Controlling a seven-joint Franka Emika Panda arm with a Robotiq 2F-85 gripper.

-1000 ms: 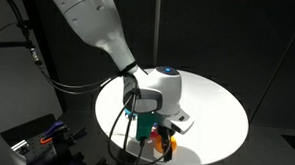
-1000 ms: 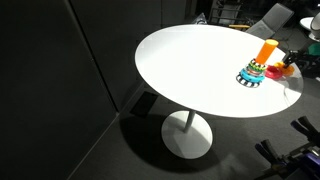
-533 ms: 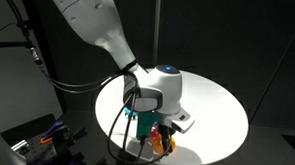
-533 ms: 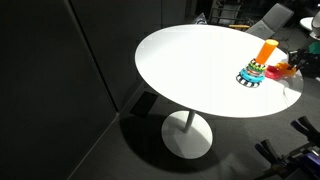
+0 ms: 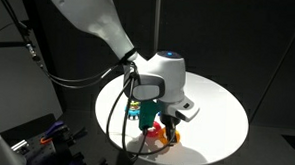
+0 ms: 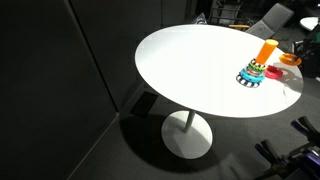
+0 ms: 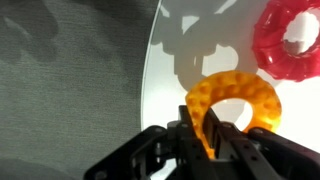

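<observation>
The gripper [image 7: 210,130] is closed on an orange ring [image 7: 245,97]. In the wrist view its two dark fingers [image 7: 190,128] come up from the bottom of the frame and pinch the near side of the ring's band, one finger outside the band and the other inside the hole. The jaws stand narrow, with only the thickness of the band between them. The rest of the ring sticks out past the fingertips, tilted, and throws a soft shadow on the white tabletop [image 7: 175,30] beside it.

The ring hangs close to the tabletop's curved edge, with the grey floor [image 7: 70,90] past that edge. A red ring [image 7: 290,42] lies flat on the tabletop, near the orange one but apart from it and further in from the edge.

In an exterior view the gripper [image 5: 162,125] points down over the near edge of the round tabletop [image 5: 221,111], the orange ring [image 5: 164,132] at its tip. In an exterior view the orange ring [image 6: 290,60] shows at the right edge of the tabletop [image 6: 190,60], just beside a ring-stacking toy [image 6: 252,73] with an upright orange post [image 6: 266,50].
</observation>
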